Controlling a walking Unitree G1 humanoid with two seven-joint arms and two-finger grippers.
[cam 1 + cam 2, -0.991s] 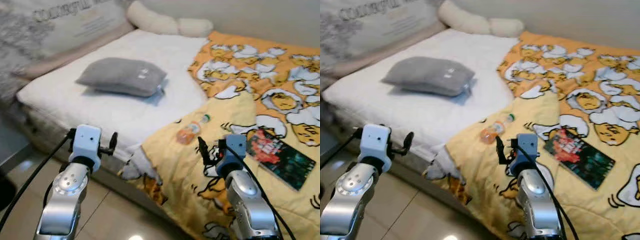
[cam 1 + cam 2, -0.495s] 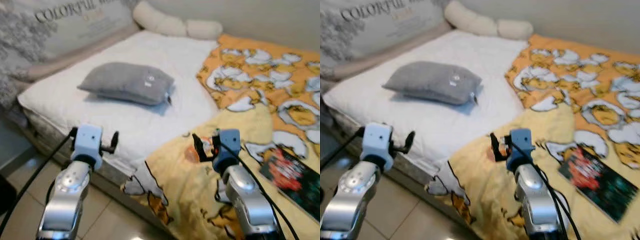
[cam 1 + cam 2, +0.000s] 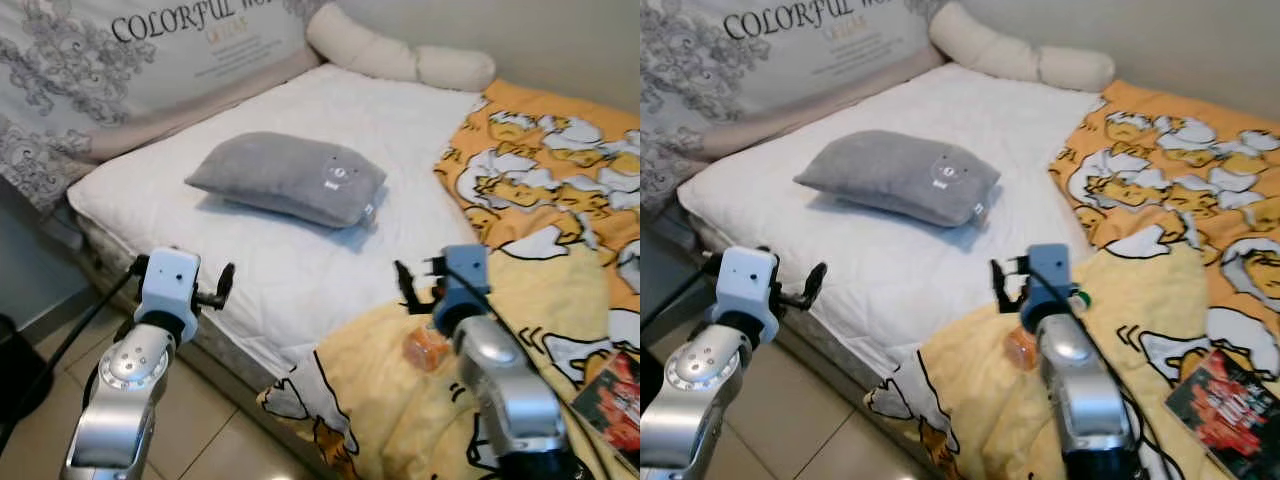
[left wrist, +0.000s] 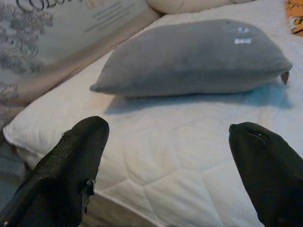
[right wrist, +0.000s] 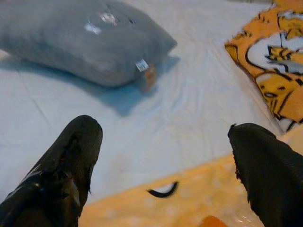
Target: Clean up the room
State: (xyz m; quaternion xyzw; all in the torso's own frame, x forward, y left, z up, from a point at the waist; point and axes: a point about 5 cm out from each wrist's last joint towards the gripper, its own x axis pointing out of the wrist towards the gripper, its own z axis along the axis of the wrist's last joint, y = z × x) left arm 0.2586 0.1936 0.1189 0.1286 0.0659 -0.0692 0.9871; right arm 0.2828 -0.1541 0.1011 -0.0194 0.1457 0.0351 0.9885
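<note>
Two grippers: both raised over the bed's near edge, neither holding anything.
Left gripper [image 4: 165, 165]: fingers spread wide, aimed at the mattress [image 3: 300, 270] with the pillow [image 3: 290, 178] at its 12 o'clock.
Right gripper [image 5: 165, 165]: fingers spread wide, above the blanket [image 3: 560, 300] edge; pillow at its 11 o'clock.
Bottle [image 3: 424, 348]: lies on its side on the blanket, just beside the right arm, at 6 o'clock from the right gripper in the head view.
Bottle looks: small clear plastic with orange contents, green cap showing by the arm in the right eye view; half hidden.
Book [image 3: 1228, 410]: flat on the blanket, at 4 o'clock from the bottle, well apart; dark cover with red print.
Progress: early, by my judgement; nothing is picked up.
Left to do: bottle and book look like the clutter to clear; the blanket lies rumpled.
</note>
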